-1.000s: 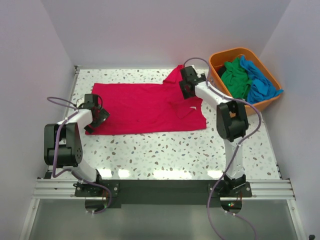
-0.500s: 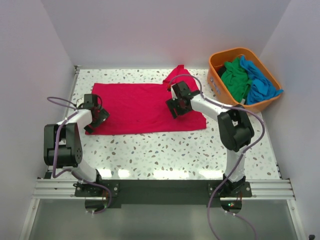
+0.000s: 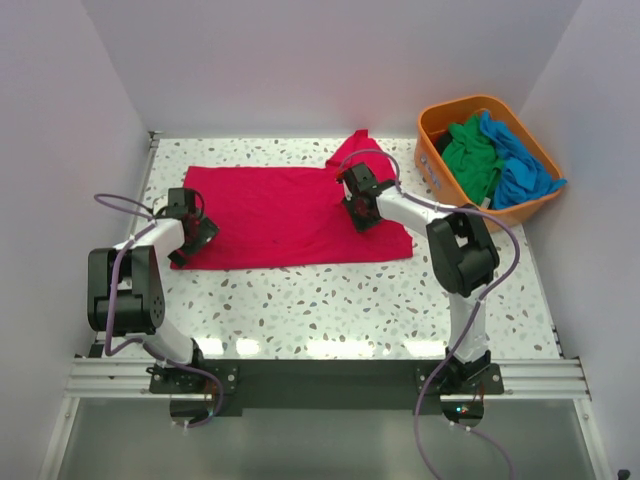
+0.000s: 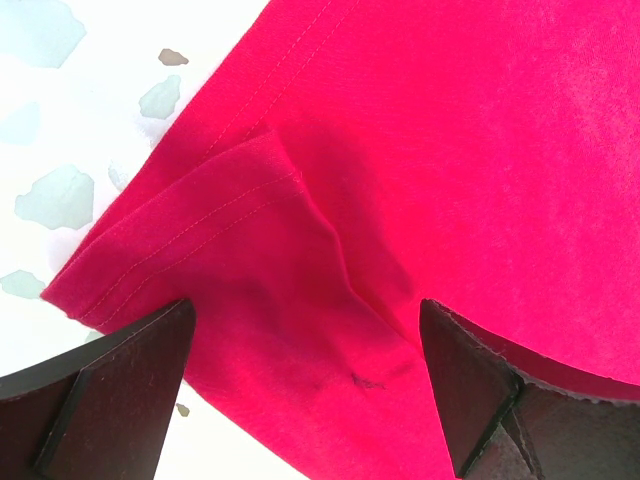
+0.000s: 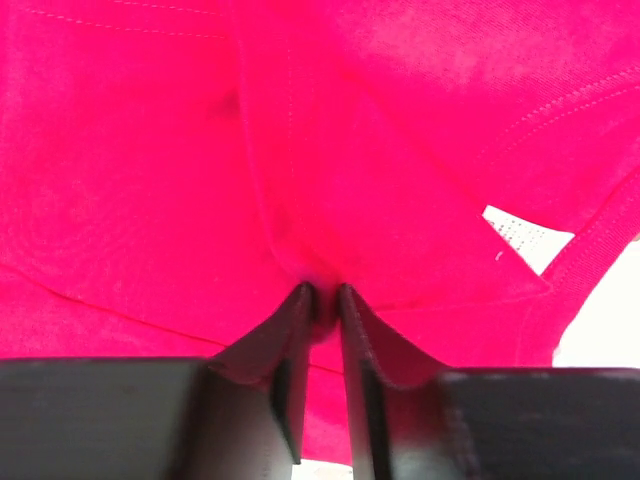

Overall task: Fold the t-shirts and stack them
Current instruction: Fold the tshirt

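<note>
The crimson red t-shirt (image 3: 280, 215) lies spread flat on the speckled table (image 3: 330, 300), one sleeve (image 3: 352, 150) poking out at its far edge. My right gripper (image 3: 357, 208) is down on the shirt's right part. In the right wrist view that gripper (image 5: 325, 292) is shut, pinching a ridge of red cloth (image 5: 150, 180), with the white neck label (image 5: 520, 235) just to the right. My left gripper (image 3: 190, 235) hovers over the shirt's near left corner. In the left wrist view it (image 4: 305, 330) stands wide open, the hemmed corner (image 4: 200, 240) lying between its fingers.
An orange basket (image 3: 430, 125) stands at the back right, holding a crumpled green t-shirt (image 3: 470, 155) and a bright blue t-shirt (image 3: 520, 165) that drapes over its rim. White walls close in the table on three sides.
My right gripper moved left and nearer from the shirt's far right edge onto the cloth, then closed from wide open to a pinch. The left arm stayed still.
</note>
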Motion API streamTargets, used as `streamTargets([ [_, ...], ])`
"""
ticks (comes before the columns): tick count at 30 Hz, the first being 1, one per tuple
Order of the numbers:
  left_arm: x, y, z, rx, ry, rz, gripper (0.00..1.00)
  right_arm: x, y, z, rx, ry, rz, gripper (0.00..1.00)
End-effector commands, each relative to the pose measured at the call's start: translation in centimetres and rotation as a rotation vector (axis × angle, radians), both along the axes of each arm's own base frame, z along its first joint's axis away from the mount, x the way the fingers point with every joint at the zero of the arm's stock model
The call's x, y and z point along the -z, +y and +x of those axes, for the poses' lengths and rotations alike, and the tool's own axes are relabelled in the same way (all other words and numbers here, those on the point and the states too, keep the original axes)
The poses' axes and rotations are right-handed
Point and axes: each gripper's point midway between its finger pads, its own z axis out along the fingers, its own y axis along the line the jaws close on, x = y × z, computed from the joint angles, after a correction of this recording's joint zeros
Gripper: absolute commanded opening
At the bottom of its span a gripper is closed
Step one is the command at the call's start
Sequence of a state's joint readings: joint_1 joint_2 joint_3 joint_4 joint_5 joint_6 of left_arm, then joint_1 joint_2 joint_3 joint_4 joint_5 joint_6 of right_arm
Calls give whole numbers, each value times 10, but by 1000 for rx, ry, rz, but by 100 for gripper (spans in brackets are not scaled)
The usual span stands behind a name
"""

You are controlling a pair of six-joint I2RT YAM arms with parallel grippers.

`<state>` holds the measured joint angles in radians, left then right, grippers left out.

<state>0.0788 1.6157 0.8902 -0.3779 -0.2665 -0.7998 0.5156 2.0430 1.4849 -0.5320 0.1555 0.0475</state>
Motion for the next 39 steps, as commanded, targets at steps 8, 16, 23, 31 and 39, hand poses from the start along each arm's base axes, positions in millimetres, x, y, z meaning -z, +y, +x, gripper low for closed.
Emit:
streamTargets([
  [8, 11, 9, -16, -9, 64, 25, 100, -8, -4, 10, 15, -24, -15, 0],
  [16, 10, 8, -15, -2, 61, 28, 100, -45, -22, 45, 15, -170, -154, 0],
  [23, 11, 7, -13, 11, 61, 22, 100, -56, -40, 78, 40, -230, -299, 0],
  [31, 11, 7, -11, 15, 61, 22, 100, -56, -48, 109, 79, -297, -381, 1],
  [39, 8, 7, -11, 21, 53, 22, 100, -67, -44, 120, 177, -353, -323, 85],
])
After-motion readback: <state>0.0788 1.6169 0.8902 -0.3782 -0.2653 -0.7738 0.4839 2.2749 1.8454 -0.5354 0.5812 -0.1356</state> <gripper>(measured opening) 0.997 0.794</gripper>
